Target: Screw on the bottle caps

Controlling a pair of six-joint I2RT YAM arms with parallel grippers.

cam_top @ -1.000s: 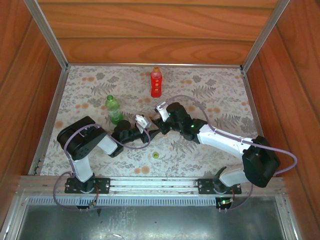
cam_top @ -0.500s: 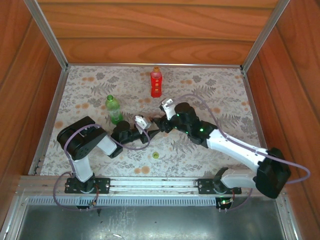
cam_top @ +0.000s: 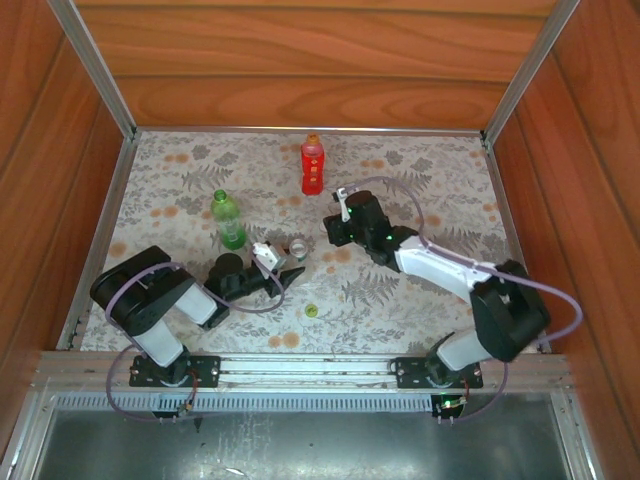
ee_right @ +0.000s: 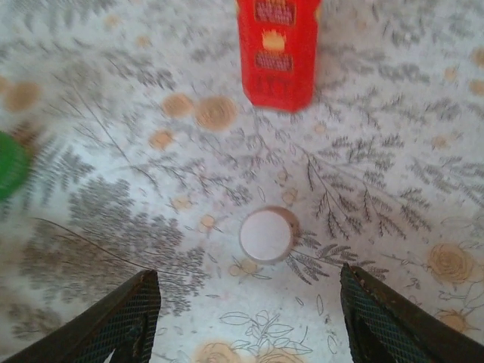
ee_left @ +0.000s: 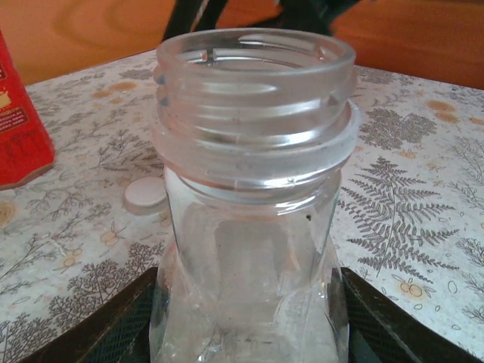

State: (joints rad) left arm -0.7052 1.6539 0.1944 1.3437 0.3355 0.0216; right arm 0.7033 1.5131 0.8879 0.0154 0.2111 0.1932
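The short clear bottle [ee_left: 253, 189] stands upright with its threaded neck bare, and my left gripper [ee_left: 253, 325] is shut on its lower body. From above, this bottle [cam_top: 298, 247] sits at the tip of the left gripper [cam_top: 293, 262]. A white cap [ee_right: 266, 234] lies flat on the cloth, just ahead of my open, empty right gripper [ee_right: 249, 318]; the same white cap [ee_left: 145, 195] shows behind the bottle. The right gripper [cam_top: 330, 232] hovers behind and right of the bottle. A yellow-green cap [cam_top: 312, 311] lies near the front. The red bottle [cam_top: 312, 165] has an orange top; the green bottle [cam_top: 228, 218] stands at the left.
The red bottle [ee_right: 276, 53] stands just beyond the white cap, and the green bottle [ee_right: 11, 162] is at the left edge. Wooden walls and a metal frame [cam_top: 100, 230] close in the flowered cloth. Open cloth lies at the right [cam_top: 450, 200].
My right gripper has drawn back from the clear bottle's neck toward the back right and opened. The left arm has pulled the bottle slightly left and nearer.
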